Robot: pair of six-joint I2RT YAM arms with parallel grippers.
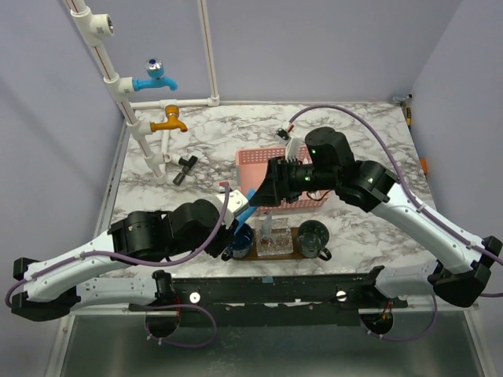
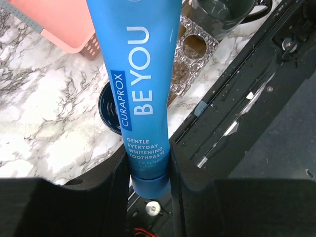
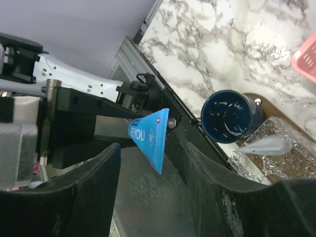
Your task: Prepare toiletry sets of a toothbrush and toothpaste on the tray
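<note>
A blue toothpaste (image 2: 140,84) tube with a blue cap sits cap-first between my left gripper's (image 2: 149,148) fingers, which are shut on it. The tube (image 1: 244,208) slants up over the left end of the dark wooden tray (image 3: 253,98). My right gripper (image 3: 153,148) is open around the tube's flat crimped end (image 3: 154,140), touching neither finger; from above that gripper (image 1: 259,196) hangs in front of the pink basket. A pale slim piece (image 3: 264,145) lies at the clear holder; I cannot tell whether it is a toothbrush.
On the tray (image 1: 295,253) stand a dark blue cup (image 3: 232,116), a clear textured holder (image 2: 190,54) and a dark mug (image 1: 313,239). The pink basket (image 1: 267,166) sits behind them. White pipes with a blue tap (image 1: 153,78) and an orange tap (image 1: 169,122) rise at back left.
</note>
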